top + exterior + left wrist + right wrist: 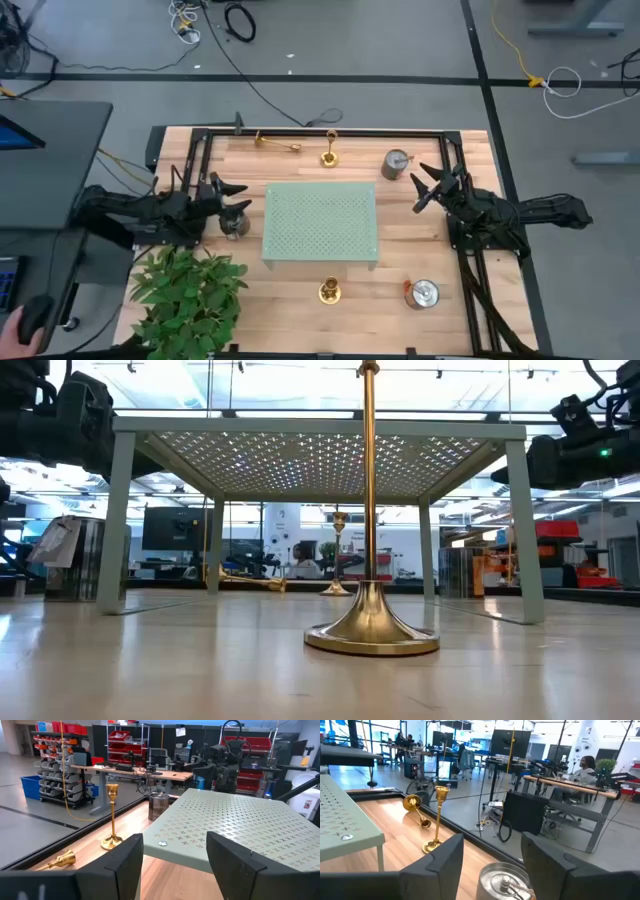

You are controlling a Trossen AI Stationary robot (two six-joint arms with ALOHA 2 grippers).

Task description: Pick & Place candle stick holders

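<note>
The left arm reaches in from the 9 o'clock side of the table, lying low and roughly level, its left pincer pointing toward 3 o'clock with its two dark fingers spread apart and nothing between them. The right arm comes in from the 3 o'clock side, its right pincer aimed toward 10 o'clock, fingers likewise parted and holding nothing.
</note>
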